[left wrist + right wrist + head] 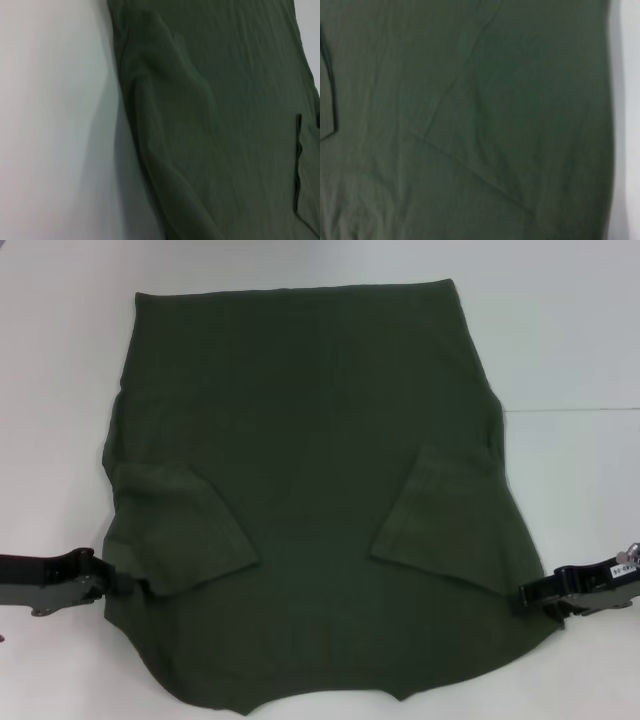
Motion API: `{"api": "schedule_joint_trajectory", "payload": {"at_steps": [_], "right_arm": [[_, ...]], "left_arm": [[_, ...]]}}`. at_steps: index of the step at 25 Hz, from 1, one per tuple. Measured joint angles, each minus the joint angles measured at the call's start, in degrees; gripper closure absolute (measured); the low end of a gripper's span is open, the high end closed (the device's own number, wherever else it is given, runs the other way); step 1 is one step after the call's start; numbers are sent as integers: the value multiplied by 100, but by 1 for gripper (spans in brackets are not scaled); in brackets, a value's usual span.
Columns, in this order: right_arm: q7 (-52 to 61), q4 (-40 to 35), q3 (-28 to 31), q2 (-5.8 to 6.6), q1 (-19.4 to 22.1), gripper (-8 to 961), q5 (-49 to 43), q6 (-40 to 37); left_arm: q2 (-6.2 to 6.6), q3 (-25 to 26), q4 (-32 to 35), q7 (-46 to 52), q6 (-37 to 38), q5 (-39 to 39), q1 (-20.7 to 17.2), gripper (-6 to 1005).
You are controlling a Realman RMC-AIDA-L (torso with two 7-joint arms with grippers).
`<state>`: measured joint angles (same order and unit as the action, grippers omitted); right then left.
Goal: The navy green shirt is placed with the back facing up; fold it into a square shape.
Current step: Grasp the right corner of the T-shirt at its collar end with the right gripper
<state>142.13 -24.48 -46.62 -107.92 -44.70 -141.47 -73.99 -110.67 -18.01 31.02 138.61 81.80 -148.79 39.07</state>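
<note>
Two grippers sit at opposite side edges of the navy green shirt (310, 490), which lies flat on the white table (570, 340), back up, both sleeves already turned inward onto the body. Collar end is nearest the robot, hem at the far side, so the long axis runs straight away from the robot.

Left gripper (128, 585) touches the left edge beside the folded left sleeve (180, 530). Right gripper (522, 595) touches the right edge just below the folded right sleeve (435, 510). Both are level with each other, near the collar end. Finger state: left closed on the cloth; cannot tell for the right, whose tips are lost against or under the cloth, and its wrist view shows only fabric and table.

Judgement: the shirt lies inward of each gripper, between them, with arms about equally near. Next fold probably carries each side edge toward the midline, or the near end toward the hem. Symmetry of grip height matters most.
</note>
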Motion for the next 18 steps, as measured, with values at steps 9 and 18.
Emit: {"api": "schedule_joint_trajectory", "payload": {"at_steps": [9, 18], "right_arm": [[-9, -8, 40, -28, -56, 188, 16, -190], [0, -35, 52, -24, -111, 187, 40, -156]], "left_arm": [[2, 0, 0, -1, -36, 10, 19, 961], [2, 15, 1, -1, -51, 9, 52, 960]]}}
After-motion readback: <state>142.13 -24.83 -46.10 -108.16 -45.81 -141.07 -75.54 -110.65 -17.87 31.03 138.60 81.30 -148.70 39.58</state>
